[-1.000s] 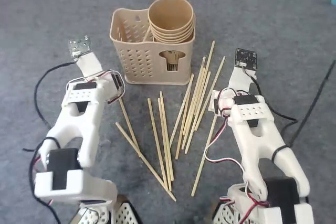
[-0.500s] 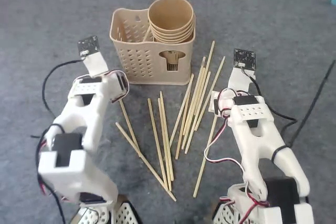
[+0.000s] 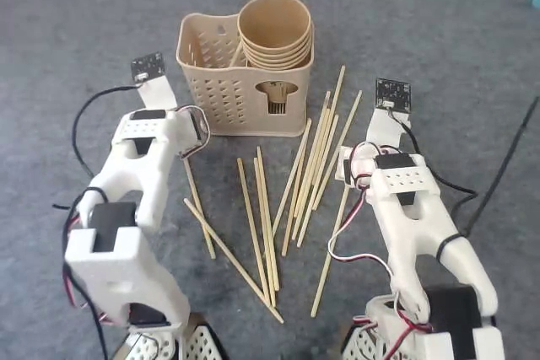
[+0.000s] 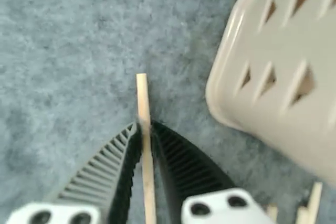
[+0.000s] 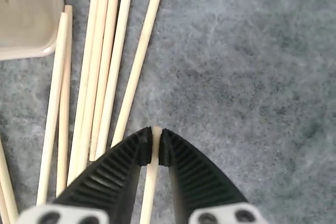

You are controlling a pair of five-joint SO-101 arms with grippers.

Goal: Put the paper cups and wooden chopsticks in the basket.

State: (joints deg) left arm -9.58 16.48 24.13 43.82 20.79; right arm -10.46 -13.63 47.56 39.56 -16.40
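Note:
A beige basket (image 3: 221, 94) stands at the back of the grey carpet, with a stack of paper cups (image 3: 275, 29) in its right compartment. Several wooden chopsticks (image 3: 305, 166) lie fanned out in front of it. My left gripper (image 4: 144, 128) is shut on one chopstick (image 4: 142, 95), close to the basket's (image 4: 278, 77) left corner; from above, this gripper (image 3: 191, 136) sits left of the basket with the chopstick (image 3: 199, 212) trailing toward the front. My right gripper (image 5: 155, 142) is shut on the tip of another chopstick (image 5: 148, 184), which lies at the right of the pile (image 3: 331, 246).
Loose chopsticks (image 5: 100, 77) lie right beside my right gripper, near the basket's corner (image 5: 26, 19). Both white arms (image 3: 135, 200) flank the pile. A black cable (image 3: 506, 166) runs along the right side.
My left arm has come down a little, and its gripper has closed on the chopstick. The right arm has stayed still.

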